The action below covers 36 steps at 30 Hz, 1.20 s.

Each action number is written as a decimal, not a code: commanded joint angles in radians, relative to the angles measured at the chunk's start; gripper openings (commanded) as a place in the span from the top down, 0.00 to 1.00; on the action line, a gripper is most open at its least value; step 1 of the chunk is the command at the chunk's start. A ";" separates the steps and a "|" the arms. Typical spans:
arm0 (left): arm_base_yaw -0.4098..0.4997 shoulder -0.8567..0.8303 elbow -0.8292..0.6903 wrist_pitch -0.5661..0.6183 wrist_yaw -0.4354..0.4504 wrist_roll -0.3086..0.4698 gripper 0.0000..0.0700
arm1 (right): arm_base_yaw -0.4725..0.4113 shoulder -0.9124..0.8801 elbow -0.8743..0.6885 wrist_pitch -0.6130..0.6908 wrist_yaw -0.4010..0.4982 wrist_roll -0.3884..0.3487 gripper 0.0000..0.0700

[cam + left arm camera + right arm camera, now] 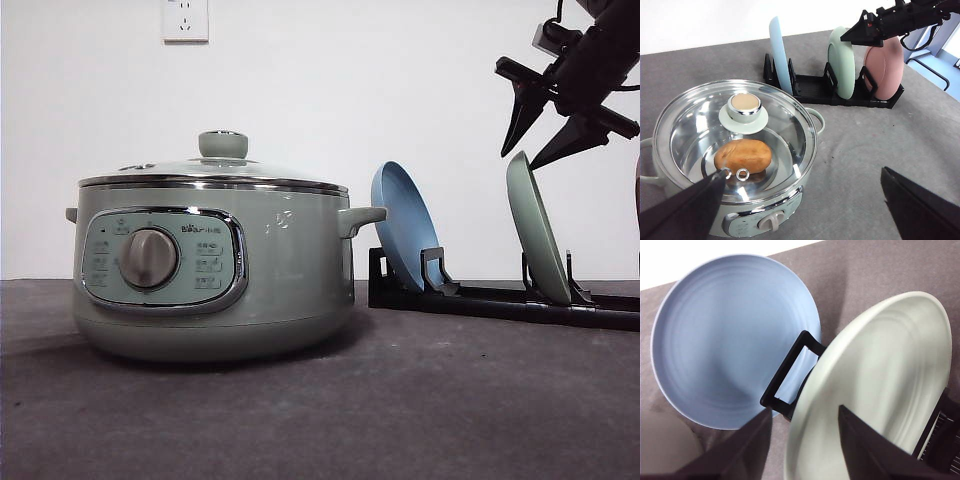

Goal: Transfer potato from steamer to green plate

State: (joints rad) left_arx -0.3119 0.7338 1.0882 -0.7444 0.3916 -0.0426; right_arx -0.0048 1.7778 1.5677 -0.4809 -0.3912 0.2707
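On the grey table (pixel 420 420), the potato (pixel 743 156) is sitting inside the lidded steamer (pixel 290 270). The right gripper (pixel 540 135), jaws apart, is hovering over the racked green plate (pixel 535 230), seemingly untouched; nothing is transferred yet.

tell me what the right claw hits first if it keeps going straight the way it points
Most likely the green plate: the open right claw points down at its top rim, straddling it in the wrist view, though depth is hard to judge.

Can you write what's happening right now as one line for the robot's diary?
potato: in lidded steamer | green plate: upright in rack | right gripper: open, above green plate | left gripper: open, over steamer
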 commanded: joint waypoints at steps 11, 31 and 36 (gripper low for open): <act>-0.005 0.006 0.018 0.004 0.003 0.005 0.09 | 0.001 0.029 0.025 0.021 0.001 0.021 0.83; -0.005 0.004 0.018 0.002 0.003 0.005 0.09 | 0.000 -0.091 0.053 0.015 -0.116 0.071 0.99; -0.005 0.004 0.018 0.002 0.003 0.005 0.09 | 0.005 -0.204 0.053 -0.024 -0.141 0.056 0.99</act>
State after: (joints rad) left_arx -0.3119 0.7330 1.0882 -0.7517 0.3916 -0.0426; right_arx -0.0027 1.5758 1.5952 -0.5049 -0.5267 0.3375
